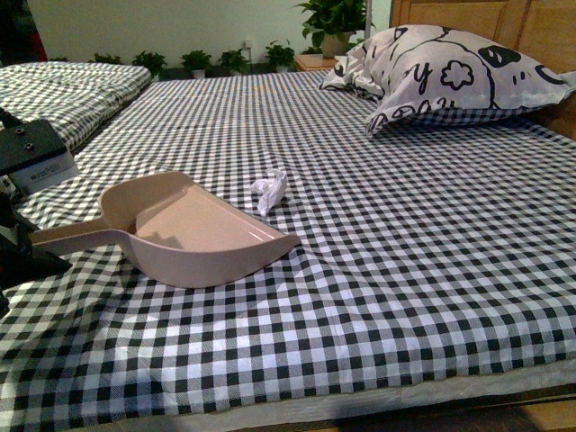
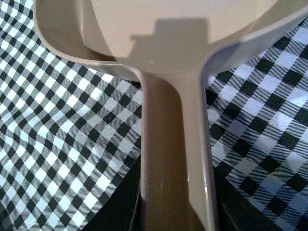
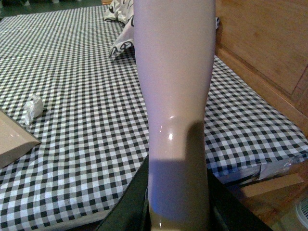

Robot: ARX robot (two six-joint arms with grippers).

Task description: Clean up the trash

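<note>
The trash (image 1: 269, 189), a small crumpled wad of white paper, lies on the checked bedspread just beyond the open mouth of the pink dustpan (image 1: 193, 229). In the right wrist view the trash (image 3: 32, 109) sits by the dustpan's lip (image 3: 14, 142). My left gripper (image 1: 20, 247) is shut on the dustpan's handle (image 2: 173, 159) at the left edge of the front view. My right gripper (image 3: 178, 211) is shut on the brush handle (image 3: 175, 82), a pale pink shaft filling the middle of that view; this arm is outside the front view.
The black-and-white checked bedspread (image 1: 405, 270) covers the bed. A large white pillow with black drawings (image 1: 445, 76) lies at the far right against a wooden headboard (image 3: 269, 43). Potted plants (image 1: 216, 61) line the far wall. The bed's front edge (image 1: 360, 396) runs close below.
</note>
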